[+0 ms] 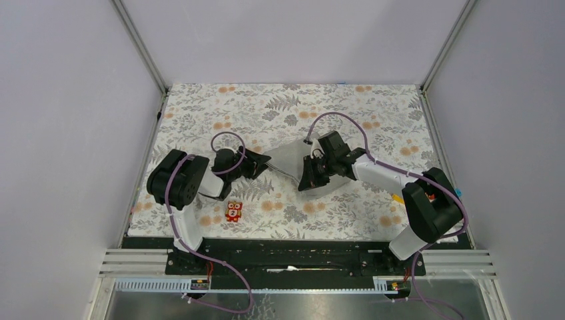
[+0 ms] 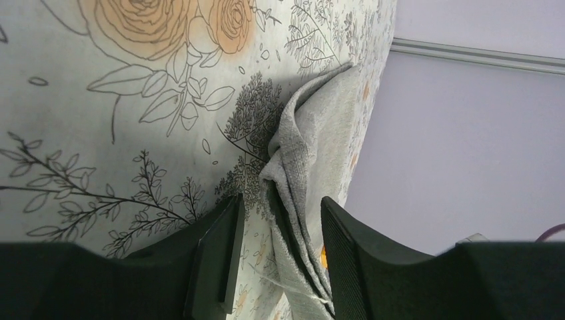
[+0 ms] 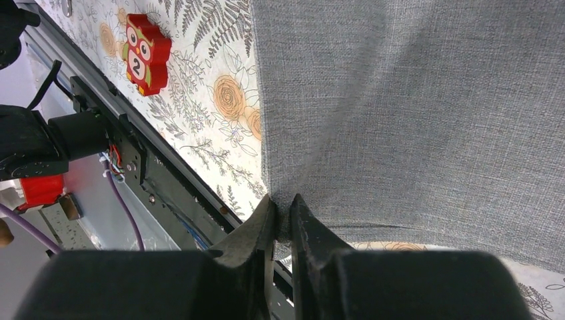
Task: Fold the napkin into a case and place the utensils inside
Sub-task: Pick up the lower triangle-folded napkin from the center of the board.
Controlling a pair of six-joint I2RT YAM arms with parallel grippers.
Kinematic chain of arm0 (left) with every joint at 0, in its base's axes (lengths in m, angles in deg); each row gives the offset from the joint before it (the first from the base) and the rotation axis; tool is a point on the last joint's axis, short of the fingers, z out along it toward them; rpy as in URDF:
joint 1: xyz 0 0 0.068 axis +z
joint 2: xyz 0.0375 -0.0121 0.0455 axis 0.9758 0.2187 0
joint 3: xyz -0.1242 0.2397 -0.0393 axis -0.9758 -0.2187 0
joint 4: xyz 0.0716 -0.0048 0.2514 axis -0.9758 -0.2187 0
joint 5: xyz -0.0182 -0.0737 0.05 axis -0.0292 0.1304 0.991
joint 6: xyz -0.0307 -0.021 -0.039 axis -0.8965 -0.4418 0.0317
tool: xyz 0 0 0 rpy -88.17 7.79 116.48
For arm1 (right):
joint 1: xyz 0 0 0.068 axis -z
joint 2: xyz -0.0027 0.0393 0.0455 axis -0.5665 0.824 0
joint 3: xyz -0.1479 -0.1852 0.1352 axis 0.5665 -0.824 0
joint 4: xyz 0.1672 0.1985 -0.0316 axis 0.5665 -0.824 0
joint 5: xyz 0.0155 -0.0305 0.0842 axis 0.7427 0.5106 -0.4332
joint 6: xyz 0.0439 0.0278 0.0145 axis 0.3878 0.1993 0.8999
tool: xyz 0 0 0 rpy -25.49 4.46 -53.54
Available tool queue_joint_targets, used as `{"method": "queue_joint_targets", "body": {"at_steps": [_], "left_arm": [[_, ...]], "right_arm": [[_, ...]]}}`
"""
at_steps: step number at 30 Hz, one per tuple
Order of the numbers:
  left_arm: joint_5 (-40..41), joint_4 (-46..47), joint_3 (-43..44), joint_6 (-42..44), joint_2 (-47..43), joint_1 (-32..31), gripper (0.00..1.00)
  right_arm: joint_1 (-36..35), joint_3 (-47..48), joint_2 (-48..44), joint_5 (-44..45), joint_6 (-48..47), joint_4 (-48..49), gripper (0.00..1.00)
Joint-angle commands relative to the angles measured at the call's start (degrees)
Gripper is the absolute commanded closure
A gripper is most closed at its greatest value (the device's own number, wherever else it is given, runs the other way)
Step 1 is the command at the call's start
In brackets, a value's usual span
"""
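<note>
The plain grey napkin (image 1: 290, 159) is spread out, one edge running between my two grippers, over the floral table cover (image 1: 373, 120). My right gripper (image 3: 281, 215) is shut on one edge of the napkin (image 3: 413, 100), which spreads out flat in front of it. My left gripper (image 2: 280, 257) is open. A folded, layered corner of the napkin (image 2: 300, 167) lies between its fingers (image 2: 220, 253), close to the right one. In the top view the left gripper (image 1: 263, 162) is at the napkin's left tip and the right gripper (image 1: 310, 177) at its near edge. The utensils are not clearly in view.
A small red owl toy (image 1: 233, 211) lies on the cover in front of the left arm; it also shows in the right wrist view (image 3: 148, 53). A yellow block (image 1: 398, 198) peeks out by the right arm. The black base rail (image 1: 286, 257) runs along the near edge.
</note>
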Motion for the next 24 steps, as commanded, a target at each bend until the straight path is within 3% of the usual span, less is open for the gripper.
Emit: {"method": "queue_joint_targets", "body": {"at_steps": [1, 10, 15, 21, 24], "left_arm": [[2.23, -1.60, 2.81, 2.61, -1.70, 0.21, 0.50], [1.56, -8.30, 7.93, 5.27, -0.09, 0.42, 0.51], [0.33, -15.75, 10.23, 8.94, -1.79, 1.11, 0.63], [0.00, -28.65, 11.55, 17.04, -7.65, 3.97, 0.80], [1.49, -35.06, 10.96, 20.43, -12.02, 5.00, 0.83]], "right_arm": [[0.42, -0.65, -2.31, -2.19, -0.61, 1.46, 1.00], [0.43, -1.19, -3.75, -2.61, -0.67, 1.43, 1.00], [0.38, -1.91, -3.67, -3.91, -0.38, 2.31, 1.00], [-0.53, -6.24, -1.90, -7.64, 3.54, 9.95, 1.00], [-2.75, -7.60, -1.26, -8.16, 5.21, 13.30, 1.00]]}}
